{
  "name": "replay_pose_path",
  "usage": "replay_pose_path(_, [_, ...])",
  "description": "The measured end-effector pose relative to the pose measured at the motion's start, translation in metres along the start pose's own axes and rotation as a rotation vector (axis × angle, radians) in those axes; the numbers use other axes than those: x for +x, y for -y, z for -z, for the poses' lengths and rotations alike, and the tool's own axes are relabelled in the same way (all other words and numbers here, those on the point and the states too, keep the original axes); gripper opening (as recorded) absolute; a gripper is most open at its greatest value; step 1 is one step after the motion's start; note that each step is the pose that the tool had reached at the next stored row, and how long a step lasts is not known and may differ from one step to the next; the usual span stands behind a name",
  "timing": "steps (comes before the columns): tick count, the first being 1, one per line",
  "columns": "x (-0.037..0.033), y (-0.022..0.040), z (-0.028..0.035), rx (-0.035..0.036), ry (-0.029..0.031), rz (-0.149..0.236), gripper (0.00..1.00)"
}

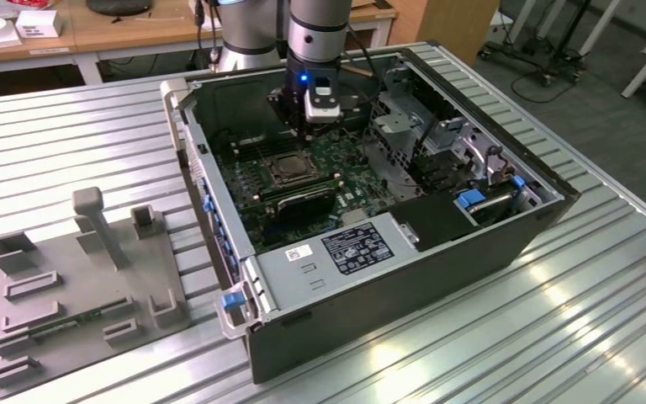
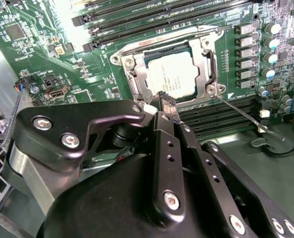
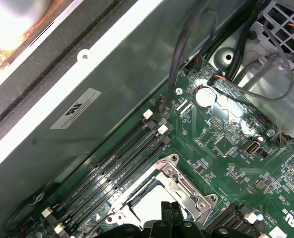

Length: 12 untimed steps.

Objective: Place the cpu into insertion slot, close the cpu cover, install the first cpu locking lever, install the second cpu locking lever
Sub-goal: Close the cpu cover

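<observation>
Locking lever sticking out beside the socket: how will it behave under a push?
The locking lever is a thin bare metal rod, so it is probably springy and may flex before it swings. Its smooth round surface could let the gripper slip off. It looks anchored by the cpu cover, so it should pivot rather than slide.

Silver-grey cylindrical robot arm (image 1: 317,34) hangs vertical, wrist pointing straight down, small blue light (image 1: 302,79) lit on wrist. Below it black metal two-finger gripper (image 2: 167,105); long black perforated fingers (image 2: 163,148) pressed together side by side, nothing between tips.
</observation>
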State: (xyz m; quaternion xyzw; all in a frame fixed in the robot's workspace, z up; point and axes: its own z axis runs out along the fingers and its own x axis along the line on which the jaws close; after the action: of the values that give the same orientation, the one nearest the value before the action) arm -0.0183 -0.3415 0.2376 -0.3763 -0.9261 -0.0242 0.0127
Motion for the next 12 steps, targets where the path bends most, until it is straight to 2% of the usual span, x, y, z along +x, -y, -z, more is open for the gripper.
replay_pose_path(3, [0.0000,0.0000,0.0000,0.0011,-0.0010,0.028,0.11])
replay_pose_path(12, [0.0000,0.0000,-0.0002,0.0063,-0.0052,0.157,0.11])
